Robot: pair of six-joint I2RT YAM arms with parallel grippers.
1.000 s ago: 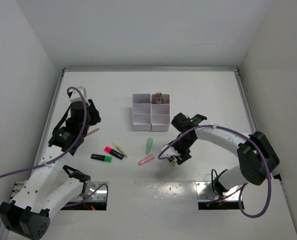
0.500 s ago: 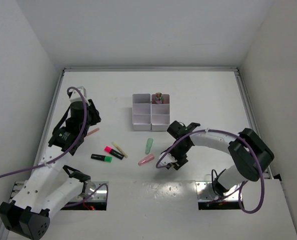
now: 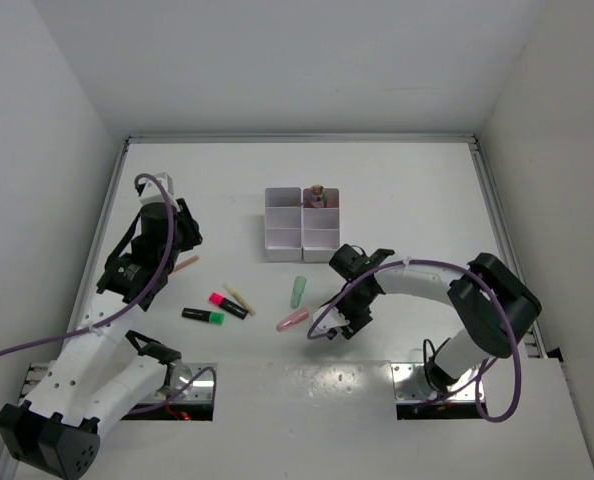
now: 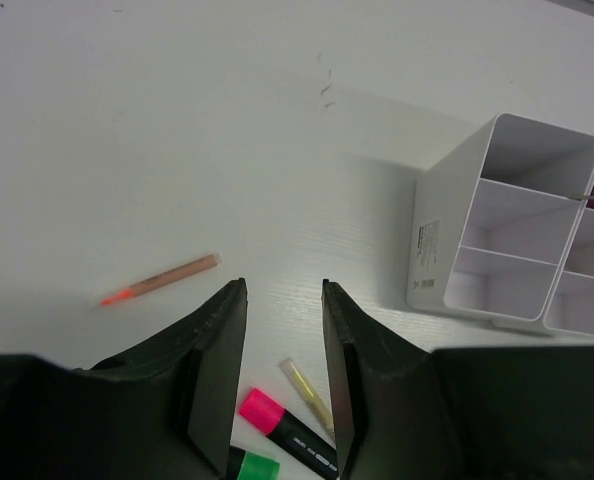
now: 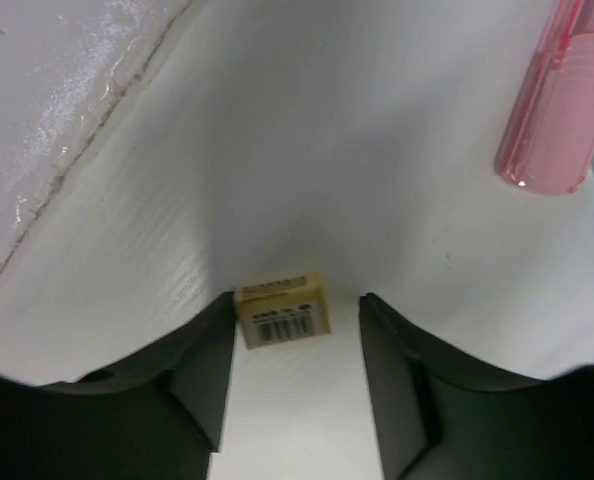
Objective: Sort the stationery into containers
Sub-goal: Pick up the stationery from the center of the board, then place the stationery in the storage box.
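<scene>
A small yellow eraser point(image 5: 282, 312) with a barcode label lies on the table between the jaws of my right gripper point(image 5: 297, 298). It touches the left finger, with a gap to the right one. This gripper point(image 3: 349, 322) is open and low, just right of the pink piece point(image 3: 292, 320) and green piece point(image 3: 298, 291). My left gripper point(image 3: 185, 238) hangs open and empty above the peach stick point(image 4: 162, 280). The pink highlighter point(image 4: 277, 420), green highlighter point(image 4: 252, 467) and tan stick point(image 4: 307, 390) lie below it. The white organiser tray point(image 3: 283, 238) stands mid-table.
A small item point(image 3: 317, 193) stands in the tray's back right compartment; the other compartments that show look bare point(image 4: 522, 205). White walls close off the table at the left, back and right. A glossy strip point(image 5: 67, 90) runs along the near edge.
My right gripper has moved down toward the table top, with its jaws a little narrower. The left arm has not moved.
</scene>
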